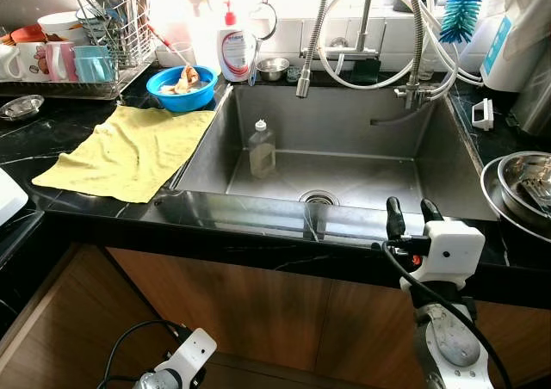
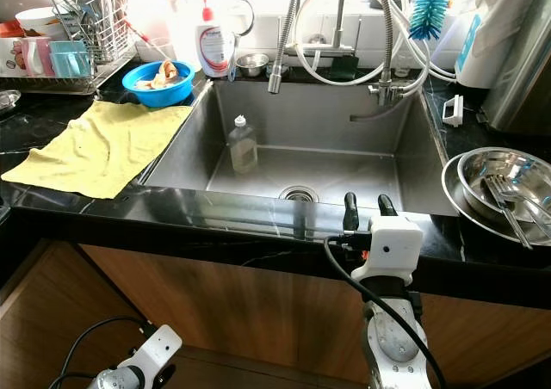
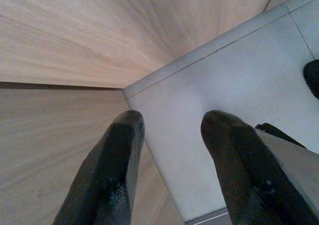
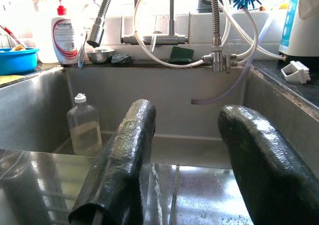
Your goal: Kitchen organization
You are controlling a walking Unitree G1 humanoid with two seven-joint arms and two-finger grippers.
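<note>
A steel sink (image 1: 430,161) is set in a black marble counter (image 1: 52,135). A clear plastic bottle (image 1: 262,148) stands upright in the basin, left of the drain (image 1: 318,198). My right gripper (image 1: 411,210) hovers at the sink's front rim, open, with nothing between its black fingers (image 4: 124,155). In the right wrist view the bottle (image 4: 84,125) stands ahead, to the left. My left gripper (image 3: 169,135) hangs low by the wooden cabinet (image 1: 258,311), open and empty.
A yellow cloth (image 1: 129,152) lies left of the sink, with a blue bowl (image 1: 181,88) behind it. A dish rack (image 1: 77,53) with mugs and utensils stands at the back left. Steel bowls with cutlery (image 2: 504,187) sit at the right. Faucet hoses (image 1: 379,36) and a soap dispenser (image 1: 234,52) line the back.
</note>
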